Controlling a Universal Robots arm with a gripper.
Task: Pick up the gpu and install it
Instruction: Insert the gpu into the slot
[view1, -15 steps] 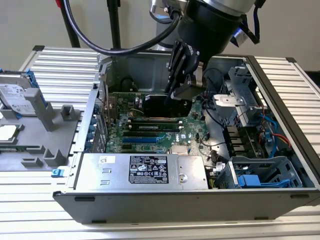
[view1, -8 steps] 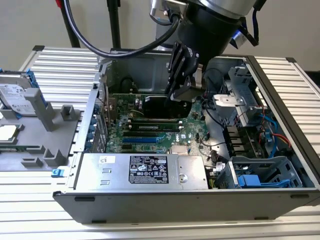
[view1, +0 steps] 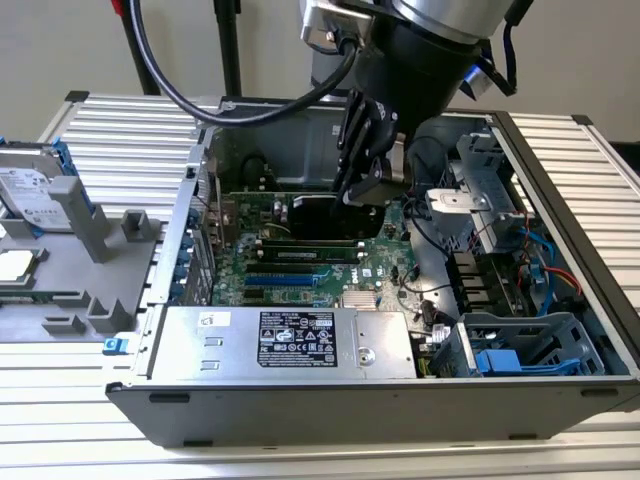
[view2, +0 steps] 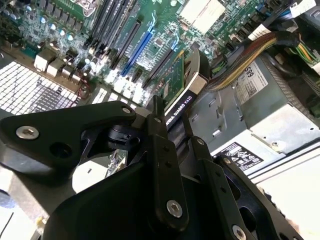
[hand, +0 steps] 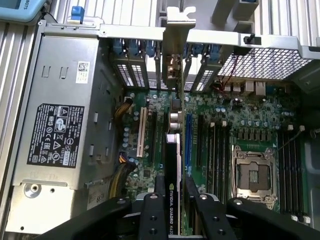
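My gripper (hand: 176, 212) is shut on the gpu (hand: 173, 160), a slim green card with a black shroud, seen edge-on between the black fingers (hand: 154, 215). The card stands upright over the motherboard (hand: 235, 125), between the white slot (hand: 141, 132) and the blue slot (hand: 188, 137). Its silver end bracket (hand: 175, 35) lies against the case's rear slot openings. In the second wrist view the gpu (view2: 182, 90) juts forward from the gripper (view2: 176, 131). In the exterior view the gripper (view1: 366, 190) reaches down into the open case, the black gpu (view1: 325, 215) below it. Whether the card's edge sits in a slot is hidden.
The grey power supply (view1: 290, 340) fills the case's near side beside the card. Memory sticks (hand: 216, 150) and the CPU socket (hand: 254, 175) lie on its other side. Cables and a drive cage (view1: 520, 350) crowd the exterior view's right. A grey fixture (view1: 90, 260) stands outside the case.
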